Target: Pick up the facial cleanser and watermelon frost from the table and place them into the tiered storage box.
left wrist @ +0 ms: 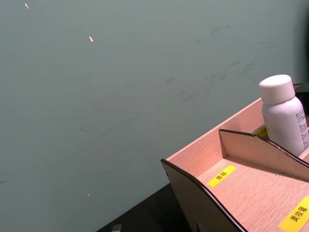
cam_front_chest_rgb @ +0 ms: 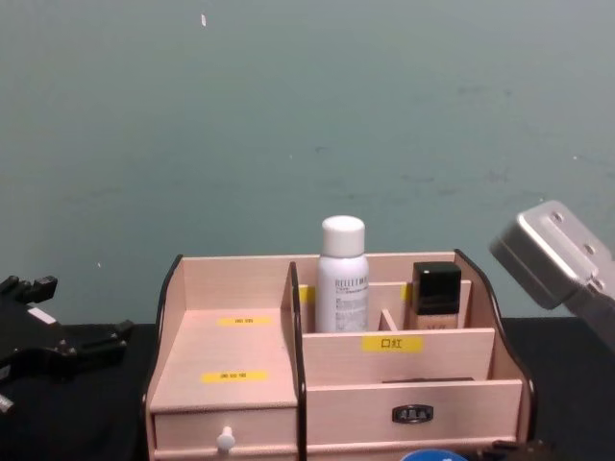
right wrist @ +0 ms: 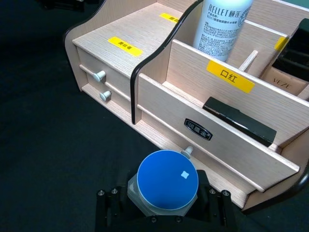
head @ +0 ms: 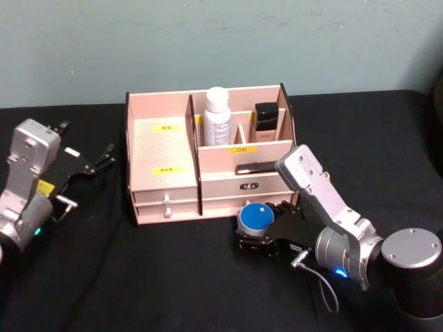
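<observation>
The tiered storage box [head: 166, 149] stands mid-table, light wood with yellow labels. Upright in its back compartment is the facial cleanser [head: 217, 116], a white bottle [left wrist: 282, 113] [right wrist: 223, 24] [cam_front_chest_rgb: 342, 279]. In front of the box's lower drawer, the watermelon frost [head: 256, 216], a squat jar with a blue lid [right wrist: 167, 179], sits between the fingers of my right gripper [head: 261, 227] [right wrist: 164, 195], which is closing on it. The lid's edge [cam_front_chest_rgb: 432, 455] peeks up in the chest view. My left gripper [head: 88, 173] [cam_front_chest_rgb: 67, 346] rests open and empty left of the box.
A black-capped beige bottle [head: 266, 117] [cam_front_chest_rgb: 434, 293] stands beside the cleanser. A flat black item [right wrist: 239, 123] lies in the front compartment. Small white drawer knobs [right wrist: 99, 76] stick out toward the gripper. Black tablecloth [head: 138, 277] spreads around the box.
</observation>
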Robot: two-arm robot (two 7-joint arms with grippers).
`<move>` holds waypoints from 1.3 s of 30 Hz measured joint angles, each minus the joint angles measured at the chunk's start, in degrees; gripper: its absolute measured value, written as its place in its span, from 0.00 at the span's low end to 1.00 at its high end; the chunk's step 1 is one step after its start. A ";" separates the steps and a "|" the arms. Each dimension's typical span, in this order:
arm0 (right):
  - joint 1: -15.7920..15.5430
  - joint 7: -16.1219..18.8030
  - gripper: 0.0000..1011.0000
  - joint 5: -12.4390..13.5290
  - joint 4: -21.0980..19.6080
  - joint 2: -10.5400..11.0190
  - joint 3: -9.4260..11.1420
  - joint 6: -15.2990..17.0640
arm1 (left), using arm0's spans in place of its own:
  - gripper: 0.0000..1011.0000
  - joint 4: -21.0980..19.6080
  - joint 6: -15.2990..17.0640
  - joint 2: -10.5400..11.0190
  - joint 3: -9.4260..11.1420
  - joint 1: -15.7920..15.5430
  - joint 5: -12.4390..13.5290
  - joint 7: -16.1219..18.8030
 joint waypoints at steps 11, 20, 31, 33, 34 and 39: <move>-0.04 -0.09 0.78 0.00 -0.01 0.04 0.02 -0.05 | 1.00 0.00 0.00 0.00 0.00 0.00 0.00 0.00; -0.06 -0.09 0.73 0.03 -0.02 0.04 0.00 -0.07 | 1.00 0.00 0.00 0.00 0.00 0.00 0.00 0.00; -0.06 -0.08 0.73 0.04 -0.01 0.04 0.00 -0.06 | 1.00 0.00 0.00 0.00 0.00 0.00 0.00 0.00; -0.06 -0.08 0.73 0.05 0.00 0.04 0.00 -0.06 | 1.00 0.00 0.00 0.00 0.00 0.00 0.00 0.00; -0.06 -0.08 0.73 0.05 -0.01 0.04 0.00 -0.06 | 1.00 0.00 0.00 0.00 0.00 0.00 0.00 0.00; -0.06 -0.08 0.73 0.04 0.00 0.04 0.01 -0.04 | 1.00 0.00 0.00 0.00 0.01 0.00 0.00 0.00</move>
